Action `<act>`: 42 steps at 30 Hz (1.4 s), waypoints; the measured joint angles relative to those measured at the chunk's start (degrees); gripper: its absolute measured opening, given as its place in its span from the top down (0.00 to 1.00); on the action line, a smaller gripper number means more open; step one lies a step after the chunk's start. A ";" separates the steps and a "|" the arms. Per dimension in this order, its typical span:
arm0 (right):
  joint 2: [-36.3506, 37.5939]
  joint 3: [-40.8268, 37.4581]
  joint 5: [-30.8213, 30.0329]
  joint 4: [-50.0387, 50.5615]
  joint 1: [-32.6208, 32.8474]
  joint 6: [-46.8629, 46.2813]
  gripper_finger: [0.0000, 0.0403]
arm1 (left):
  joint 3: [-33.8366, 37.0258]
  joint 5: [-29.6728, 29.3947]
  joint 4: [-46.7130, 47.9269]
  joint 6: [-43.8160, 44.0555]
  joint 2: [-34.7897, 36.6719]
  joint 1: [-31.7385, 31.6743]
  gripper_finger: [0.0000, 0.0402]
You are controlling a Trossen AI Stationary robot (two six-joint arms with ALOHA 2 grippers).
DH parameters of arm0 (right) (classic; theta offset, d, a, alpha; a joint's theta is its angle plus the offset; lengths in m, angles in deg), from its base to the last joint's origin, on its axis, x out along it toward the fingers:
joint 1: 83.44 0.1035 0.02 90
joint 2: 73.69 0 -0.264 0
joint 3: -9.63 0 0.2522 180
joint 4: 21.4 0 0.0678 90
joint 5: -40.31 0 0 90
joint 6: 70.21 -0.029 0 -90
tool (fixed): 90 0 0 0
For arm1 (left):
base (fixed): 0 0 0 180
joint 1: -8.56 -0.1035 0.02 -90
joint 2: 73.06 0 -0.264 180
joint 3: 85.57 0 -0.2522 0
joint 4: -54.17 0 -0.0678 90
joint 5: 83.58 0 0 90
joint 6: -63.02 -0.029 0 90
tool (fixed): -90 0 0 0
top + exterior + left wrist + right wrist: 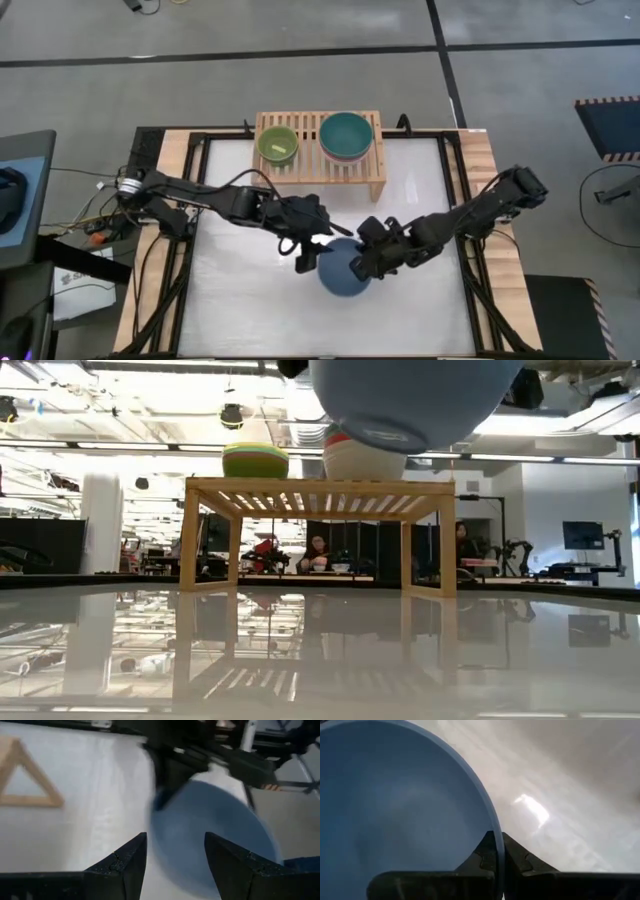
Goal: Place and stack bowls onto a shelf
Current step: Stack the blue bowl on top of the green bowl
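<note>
A slate blue bowl (343, 272) hangs in the air over the middle of the table, and the low view shows its underside (410, 400) well above the surface. My right gripper (499, 855) is shut on its rim. My left gripper (175, 855) is open just left of the bowl, its fingers pointing at the bowl (210, 830). The wooden shelf (320, 168) stands at the far edge. It carries a stack topped by a lime green bowl (277, 146) and a stack topped by a dark green bowl (346, 135). My right gripper pinches the blue bowl's rim (492, 820) on the side toward the table's right. One finger (482, 855) is inside the bowl and the other (520, 857) is outside. The fingers come in from the right, slanting down. The bowl is lifted clear, mouth up and roughly level.
In the low view the shelf's slatted top (320, 485) holds the lime and yellow stack (255, 460) and a cream bowl with a red one in it (365, 457). Bare glossy table lies under and in front of the shelf. People sit in the room behind.
</note>
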 joint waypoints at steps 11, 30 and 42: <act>1.98 1.34 -1.27 5.47 -2.56 5.70 0.92 | -0.04 -0.33 2.45 4.19 -3.31 -1.88 0.61; 3.04 6.15 -5.05 14.58 -4.33 14.08 0.87 | -2.24 -3.93 2.32 5.88 -4.26 -6.71 0.99; 16.56 6.11 -9.98 17.80 -5.75 9.28 0.44 | -13.45 -3.32 6.54 -2.85 -4.13 -16.14 1.00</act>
